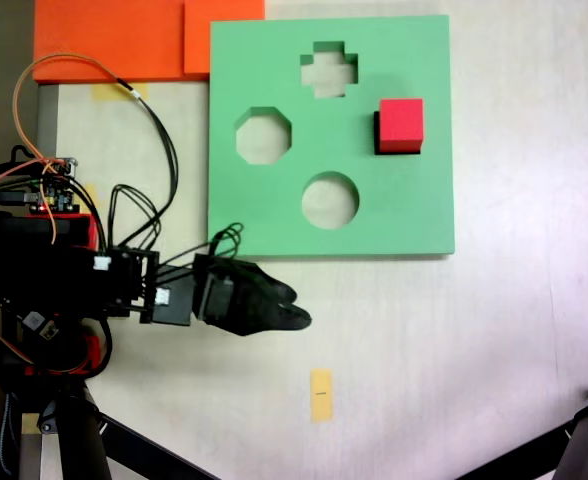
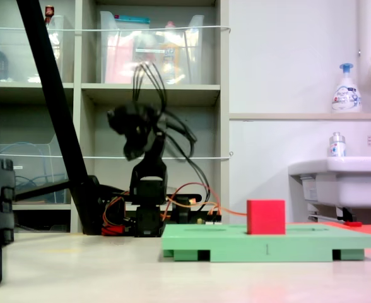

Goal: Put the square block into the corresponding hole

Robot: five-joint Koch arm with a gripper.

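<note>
Claw (image 1: 299, 305) empty, tips nearly closed, off the board (image 1: 274, 215)

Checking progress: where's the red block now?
In both fixed views the red block sits in the green board, right of the octagonal cut-out.

From my remote seat, the black gripper (image 2: 130, 136) was blurred in a fixed view, but I could tell its jaws stood nearly closed. The small bright red foam cube (image 1: 401, 124) covered the square cut-out. The orange foam sheet (image 1: 114, 40) ran off the top edge.
</note>
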